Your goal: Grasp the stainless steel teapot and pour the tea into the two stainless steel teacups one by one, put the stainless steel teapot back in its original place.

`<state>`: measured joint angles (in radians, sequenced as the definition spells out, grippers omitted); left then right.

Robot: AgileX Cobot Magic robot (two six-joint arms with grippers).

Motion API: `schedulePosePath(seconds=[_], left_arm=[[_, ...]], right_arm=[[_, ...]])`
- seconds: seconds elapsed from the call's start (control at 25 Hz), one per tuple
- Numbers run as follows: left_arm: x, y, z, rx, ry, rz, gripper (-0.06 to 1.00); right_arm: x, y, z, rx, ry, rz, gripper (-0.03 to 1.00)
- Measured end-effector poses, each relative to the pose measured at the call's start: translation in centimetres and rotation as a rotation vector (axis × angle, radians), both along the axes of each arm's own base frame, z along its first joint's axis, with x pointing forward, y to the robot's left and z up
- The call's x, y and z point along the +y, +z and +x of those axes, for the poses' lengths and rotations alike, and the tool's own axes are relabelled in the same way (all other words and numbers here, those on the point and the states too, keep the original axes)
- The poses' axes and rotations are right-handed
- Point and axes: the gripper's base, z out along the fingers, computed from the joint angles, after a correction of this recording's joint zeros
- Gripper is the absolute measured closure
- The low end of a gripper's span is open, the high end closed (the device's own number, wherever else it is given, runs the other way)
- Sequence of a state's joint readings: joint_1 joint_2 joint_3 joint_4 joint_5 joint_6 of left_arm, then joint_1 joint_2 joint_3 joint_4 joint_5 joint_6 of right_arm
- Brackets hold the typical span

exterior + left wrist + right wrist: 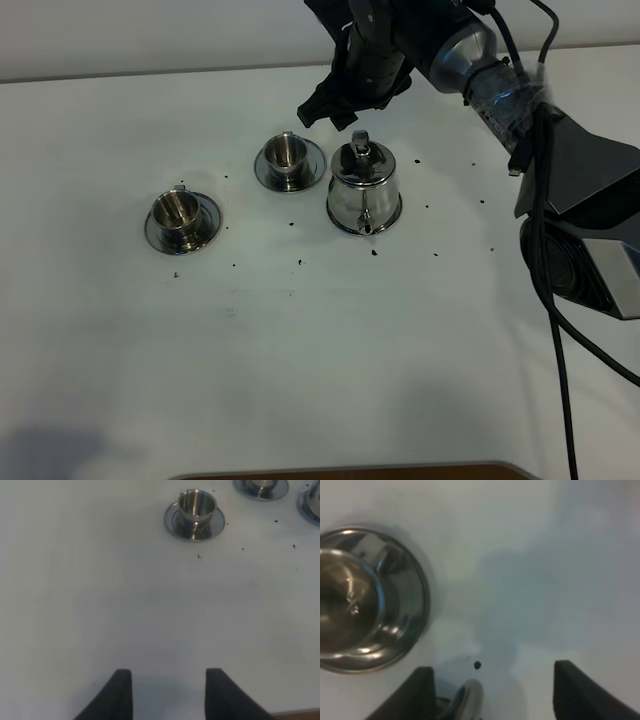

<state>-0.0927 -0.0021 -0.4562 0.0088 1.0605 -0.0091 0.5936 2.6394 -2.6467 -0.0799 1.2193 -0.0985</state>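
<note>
ROBOT REACHES FOR THE POT: A stainless steel teapot (364,185) stands upright on the white table (300,380), lid on and spout turned toward the front edge. The robot's right hand (332,112) hovers just behind and above its loop handle. The hand's two dark fingers (422,695) are about half open and grip nothing. From the wrist, a curved piece of polished steel, apparently the pot's handle, lies in the gap close to one finger; whether they touch cannot be told. A steel rim shows around the pot's base, seemingly its own flared bottom.

Just to the teapot's left sits the first teacup (288,152) on its own small saucer, near the pot but not touching it. The second teacup (180,212), likewise on a saucer, stands farther left and nearer the front. Both cups are upright. Dark specks (300,263) are scattered over the table around the set.

The left hand (167,672), seen only from its own wrist, hangs over bare table well short of the cups, its fingers parted and holding nothing.
</note>
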Motion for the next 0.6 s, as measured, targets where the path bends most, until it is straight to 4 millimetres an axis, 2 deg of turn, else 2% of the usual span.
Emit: schedulePosePath(seconds=[0.6], left_arm=[[0.0,0.0,0.0,0.000,0.000,0.000,0.55]], right_arm=[[-0.2,-1.3,-0.2,0.036,-0.001,-0.032,0.45]])
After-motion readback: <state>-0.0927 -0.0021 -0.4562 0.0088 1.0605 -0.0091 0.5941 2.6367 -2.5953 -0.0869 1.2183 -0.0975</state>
